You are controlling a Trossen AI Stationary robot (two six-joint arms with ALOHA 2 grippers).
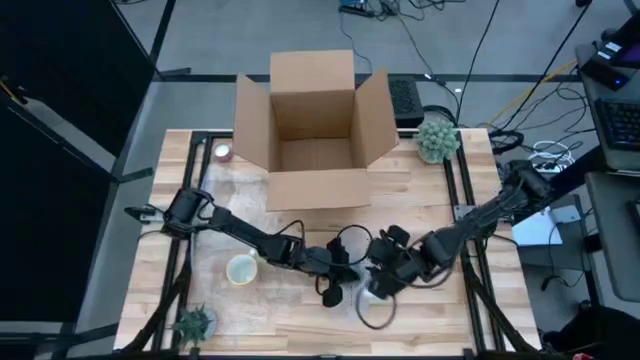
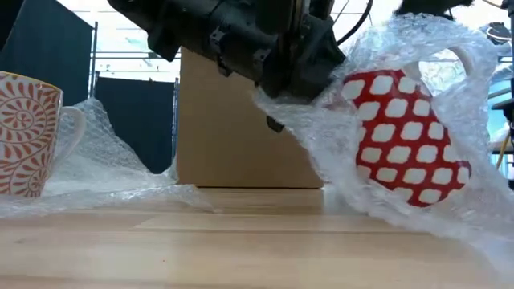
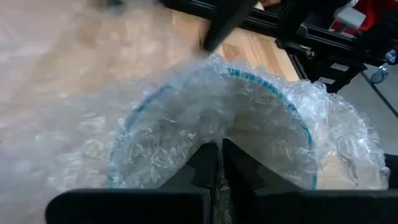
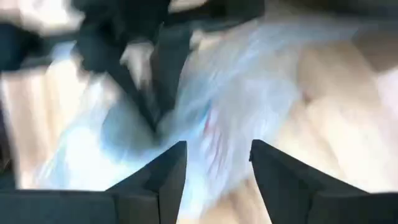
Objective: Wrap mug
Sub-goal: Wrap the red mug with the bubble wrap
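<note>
1. Now, your left gripper (image 3: pixel 219 163) has its fingers pressed together on the bubble wrap (image 3: pixel 249 118), at the front middle of the table (image 1: pixel 440 320).
2. Your right gripper (image 4: pixel 214 165) has its fingers apart and holds nothing; it hovers just beside the left one, over the same wrap.
3. The red mug with white squares (image 2: pixel 401 140) is inside the bubble wrap, tilted, and its lower part rests on the table.
4. You can read no brand, label or writing anywhere.
5. A second mug with an orange leaf pattern (image 2: pixel 28 132) stands upright, well apart at the left arm's side.
6. An open cardboard box (image 1: pixel 312 130) stands at the far edge, a small pink-lidded thing (image 1: pixel 223 152) beside it, a green plant (image 1: pixel 437 139) on its other side, and another plant (image 1: pixel 195 325) at the near corner.
</note>
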